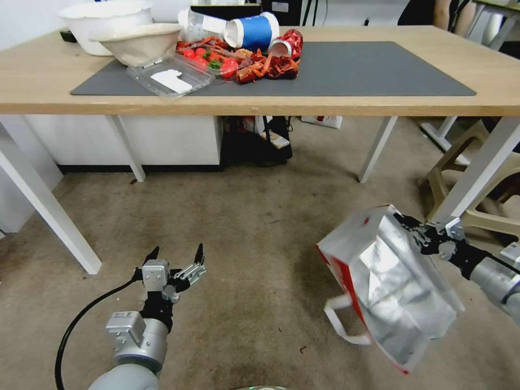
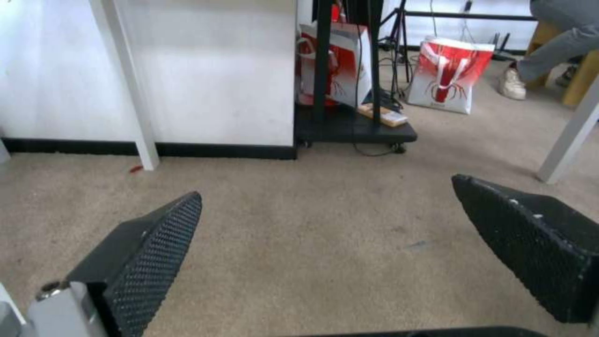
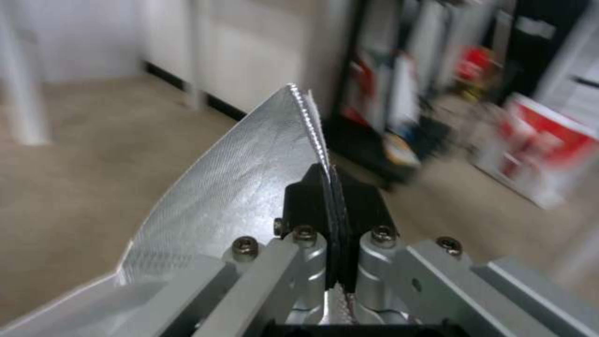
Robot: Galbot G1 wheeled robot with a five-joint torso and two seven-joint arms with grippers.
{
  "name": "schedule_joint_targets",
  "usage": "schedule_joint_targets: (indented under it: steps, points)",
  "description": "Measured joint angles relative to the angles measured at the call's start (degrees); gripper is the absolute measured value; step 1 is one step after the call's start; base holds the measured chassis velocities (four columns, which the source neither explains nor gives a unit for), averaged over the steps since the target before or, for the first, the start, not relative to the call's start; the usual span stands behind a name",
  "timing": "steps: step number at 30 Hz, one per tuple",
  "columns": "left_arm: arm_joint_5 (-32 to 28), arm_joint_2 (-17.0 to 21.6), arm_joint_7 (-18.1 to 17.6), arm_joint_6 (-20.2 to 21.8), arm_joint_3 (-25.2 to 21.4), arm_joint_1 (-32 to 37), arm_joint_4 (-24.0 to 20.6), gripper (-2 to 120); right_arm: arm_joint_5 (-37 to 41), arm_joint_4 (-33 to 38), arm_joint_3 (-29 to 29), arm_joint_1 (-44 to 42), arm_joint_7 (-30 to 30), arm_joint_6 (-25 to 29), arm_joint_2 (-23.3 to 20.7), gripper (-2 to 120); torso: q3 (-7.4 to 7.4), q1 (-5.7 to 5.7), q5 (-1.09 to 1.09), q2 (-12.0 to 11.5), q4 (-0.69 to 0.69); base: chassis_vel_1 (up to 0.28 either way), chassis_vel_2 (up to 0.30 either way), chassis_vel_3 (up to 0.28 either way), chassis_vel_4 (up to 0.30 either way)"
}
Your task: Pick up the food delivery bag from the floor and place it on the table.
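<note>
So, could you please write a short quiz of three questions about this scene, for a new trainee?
1. True or false: the food delivery bag already stands on the table.
2. Which gripper holds the bag? A) the left gripper B) the right gripper C) both
3. Fill in the missing word: the left gripper hovers low over the floor with its fingers ____.

Key
1. False. The bag hangs tilted in the air, beside the table, with a white handle dangling under it.
2. B. Its fingers are pinched on the bag's foil-lined upper edge.
3. Open. Nothing lies between them.
</note>
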Motion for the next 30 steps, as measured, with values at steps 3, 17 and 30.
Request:
schedule_joint_targets:
  steps: [3, 17, 30]
  points:
    - [-0.47, 0.00, -0.23, 0.00, -0.26, 0.06, -0.20, 100, 1.82, 0.00, 0.12, 0.54, -4.77, 1.21, -0.59, 0, 0.00, 0.00, 0.00, 0.00, 0.00, 0.000, 0.000, 0.000, 0.000]
    - [-1.05, -0.24, -1.13, 0.08, -0.47, 0.34, -0.73, 100, 16.53, 2.19, 0.87, 1.84, -20.62, -4.11, -3.54, 0, 0.00, 0.00, 0.00, 0.00, 0.00, 0.000, 0.000, 0.000, 0.000]
    - [-1.74, -0.41, -1.56, 0.70, -0.78, 0.51, -1.42, 100, 25.58, 1.74, -0.01, 4.63, -27.93, -10.86, -4.72, 0, 0.00, 0.00, 0.00, 0.00, 0.00, 0.000, 0.000, 0.000, 0.000]
